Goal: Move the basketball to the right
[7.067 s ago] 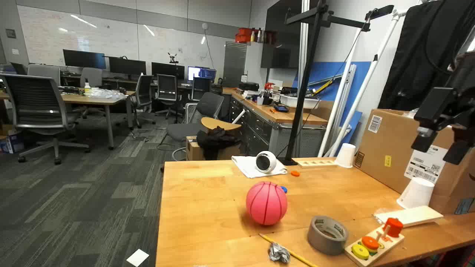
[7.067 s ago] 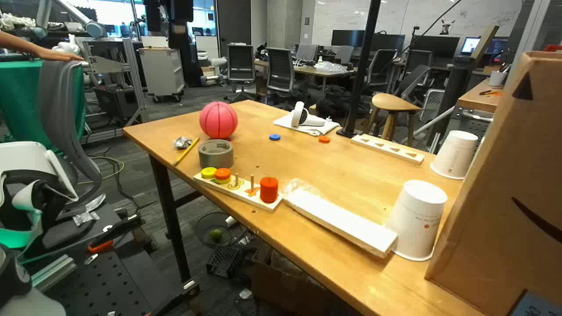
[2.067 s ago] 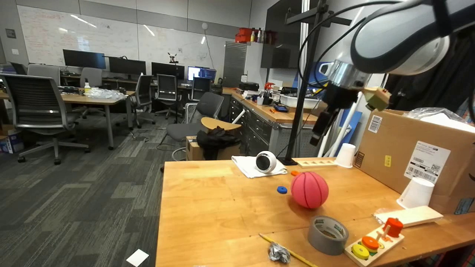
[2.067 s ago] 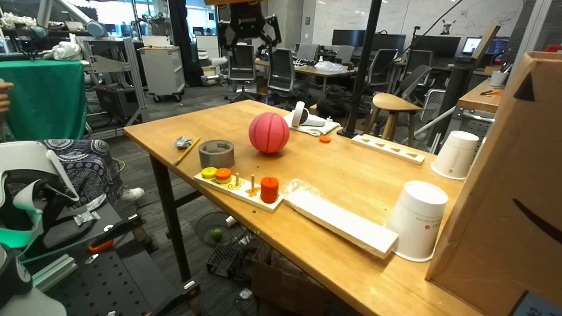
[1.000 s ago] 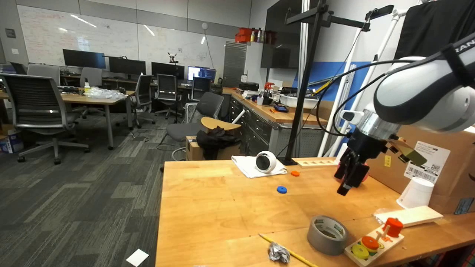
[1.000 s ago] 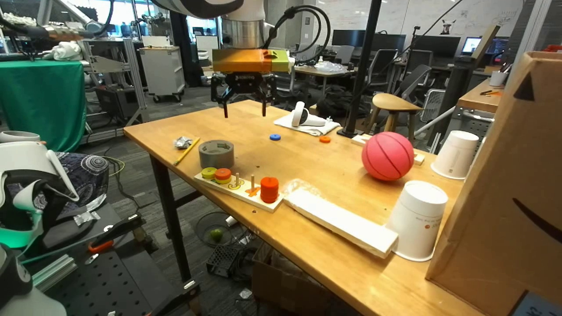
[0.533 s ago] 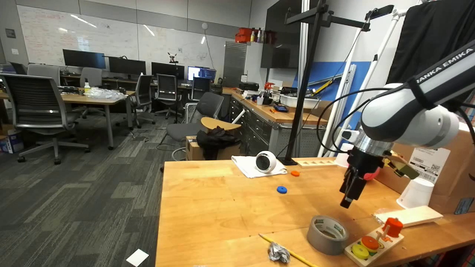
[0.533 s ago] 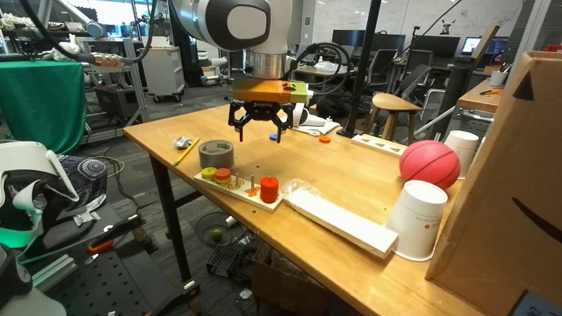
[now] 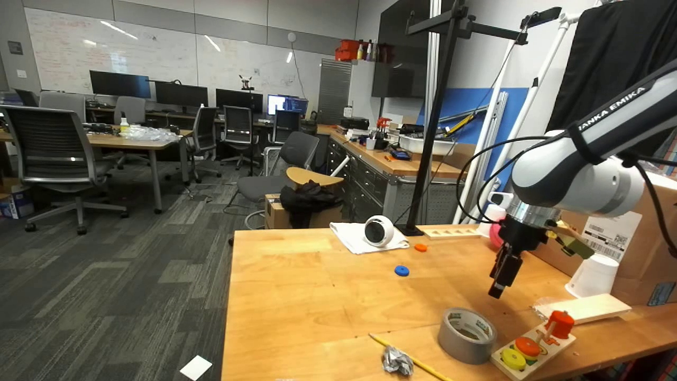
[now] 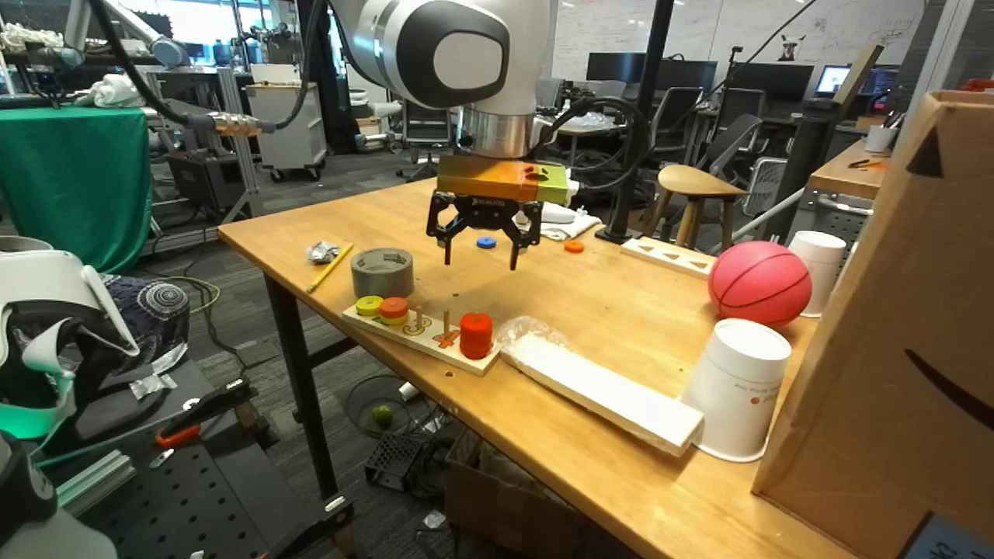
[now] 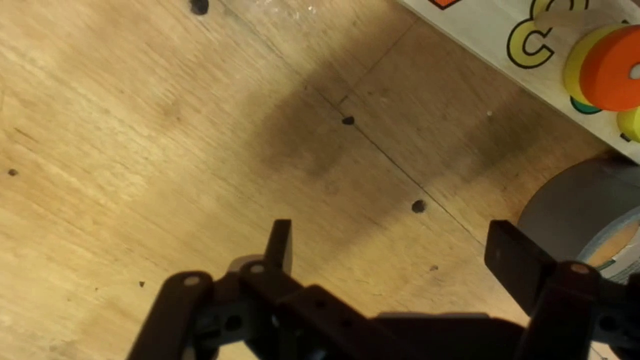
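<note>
The basketball [image 10: 759, 283] is a reddish-pink ball with dark seams. It rests on the wooden table at the right in an exterior view, between two upturned white cups; I cannot tell whether it touches them. In an exterior view only a pink sliver of the ball [image 9: 495, 234] shows behind the arm. My gripper [image 10: 480, 262] hangs over the middle of the table, well to the left of the ball there. It is open, with nothing between its fingers. The wrist view shows the open gripper [image 11: 387, 235] above bare wood; the ball is out of that view.
A near white cup [image 10: 742, 388], a far white cup [image 10: 817, 264] and a cardboard box [image 10: 893, 326] stand around the ball. A grey tape roll [image 10: 383, 272], a peg board [image 10: 423, 338] and a white slab [image 10: 602, 392] lie near the table's front edge.
The ball has moved from beside the tape roll across the table to the cups by the box, with a slight shift back lately. My gripper has come down over the table, moving right lately.
</note>
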